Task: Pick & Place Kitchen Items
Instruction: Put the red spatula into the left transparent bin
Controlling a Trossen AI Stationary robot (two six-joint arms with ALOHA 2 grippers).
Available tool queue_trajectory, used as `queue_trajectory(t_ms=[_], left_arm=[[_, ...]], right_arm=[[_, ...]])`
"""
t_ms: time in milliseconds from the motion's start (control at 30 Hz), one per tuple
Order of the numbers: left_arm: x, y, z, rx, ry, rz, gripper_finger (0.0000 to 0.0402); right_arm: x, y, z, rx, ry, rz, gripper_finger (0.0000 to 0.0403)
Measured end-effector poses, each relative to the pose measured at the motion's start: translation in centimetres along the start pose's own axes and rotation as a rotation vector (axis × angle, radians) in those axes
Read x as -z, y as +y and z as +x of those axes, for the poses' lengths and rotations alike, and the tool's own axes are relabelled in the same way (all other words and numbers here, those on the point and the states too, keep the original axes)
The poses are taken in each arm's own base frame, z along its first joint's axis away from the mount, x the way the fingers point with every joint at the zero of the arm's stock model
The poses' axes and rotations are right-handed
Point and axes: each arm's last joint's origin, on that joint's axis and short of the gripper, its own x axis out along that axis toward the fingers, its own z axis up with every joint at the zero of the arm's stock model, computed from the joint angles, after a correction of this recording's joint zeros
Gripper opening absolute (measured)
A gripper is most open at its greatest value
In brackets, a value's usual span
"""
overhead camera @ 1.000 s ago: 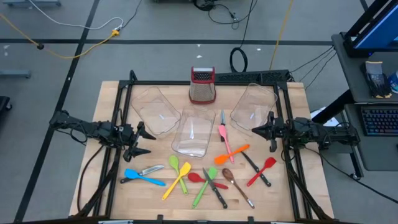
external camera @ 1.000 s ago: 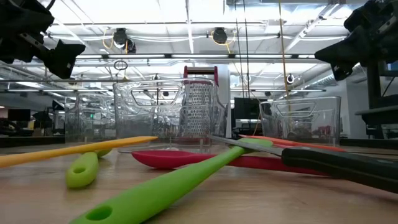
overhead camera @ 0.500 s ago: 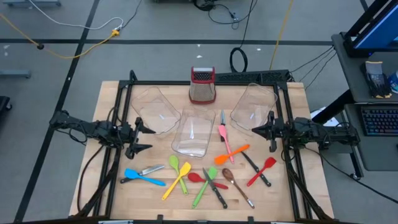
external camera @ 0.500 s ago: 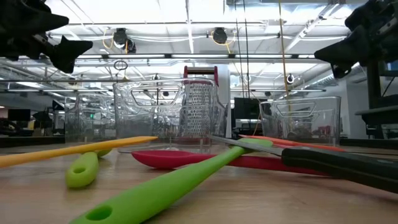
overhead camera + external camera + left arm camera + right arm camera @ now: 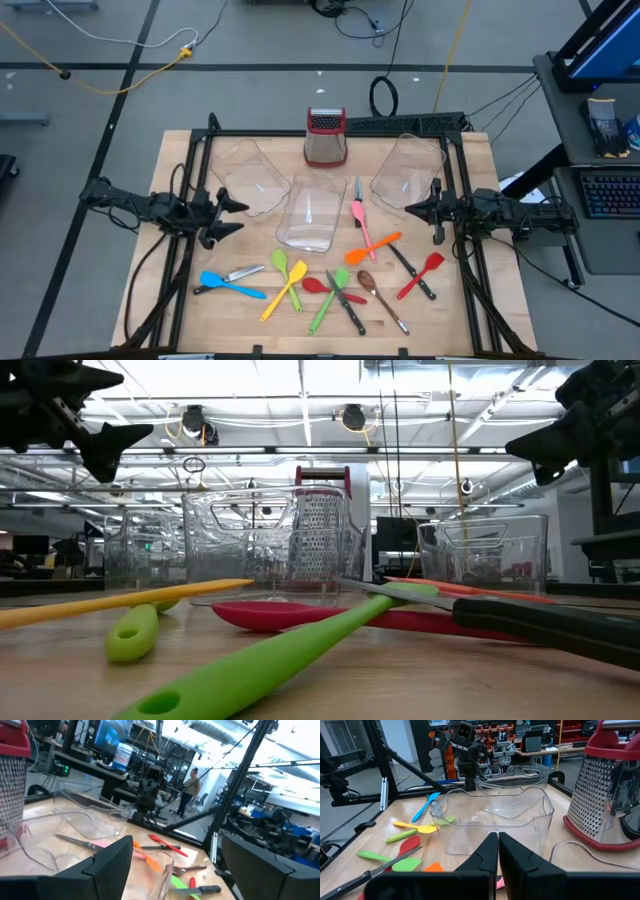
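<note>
The kitchen items lie loose on the near half of the wooden table: a blue spatula (image 5: pixel 225 285), a yellow spatula (image 5: pixel 285 293), a green spatula (image 5: pixel 328 300), a red spoon (image 5: pixel 318 285), a brown spoon (image 5: pixel 380 297), a red spatula (image 5: pixel 422 272), an orange spatula (image 5: pixel 372 249), a pink spatula (image 5: pixel 360 225) and black-handled knives (image 5: pixel 347 305). My left gripper (image 5: pixel 238 216) hovers open at the table's left side, above the wood, with nothing between its fingers (image 5: pixel 107 865). My right gripper (image 5: pixel 410 210) hovers shut at the right side, level, pointing toward the middle bin (image 5: pixel 492 815).
Three clear plastic bins stand behind the utensils: left (image 5: pixel 250 178), middle (image 5: pixel 310 212), right (image 5: pixel 408 170). A red-topped metal grater (image 5: pixel 325 137) stands at the far edge. A black frame (image 5: pixel 300 132) rims the table. People stand in the room beyond.
My left gripper has rolled about its own line and tipped its fingers a little upward, staying in place and open. The utensils, the bins and my right arm have kept still.
</note>
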Motion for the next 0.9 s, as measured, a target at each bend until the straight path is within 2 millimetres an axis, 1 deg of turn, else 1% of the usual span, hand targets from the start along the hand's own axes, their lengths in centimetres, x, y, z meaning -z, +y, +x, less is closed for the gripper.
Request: queue_trajectory(t_ms=[200,300,567,900], left_arm=[[0.1,-0.3,-0.1,0.028,0.013,-0.091,0.0308],[0.2,-0.6,-0.2,0.057,0.028,-0.096,0.0308],[0.6,-1.4,-0.5,0.065,0.042,-0.108,0.0308],[1.3,-1.7,-0.7,0.085,0.114,-0.123,0.0308]], right_arm=[[0.0,0.0,0.0,0.0,0.0,0.0,0.0009],[0.0,0.0,0.0,0.0,0.0,0.0,0.0009],[0.0,0.0,0.0,-0.001,0.0,0.0,0.0009],[0.0,0.0,0.0,0.0,0.0,-0.009,0.0009]])
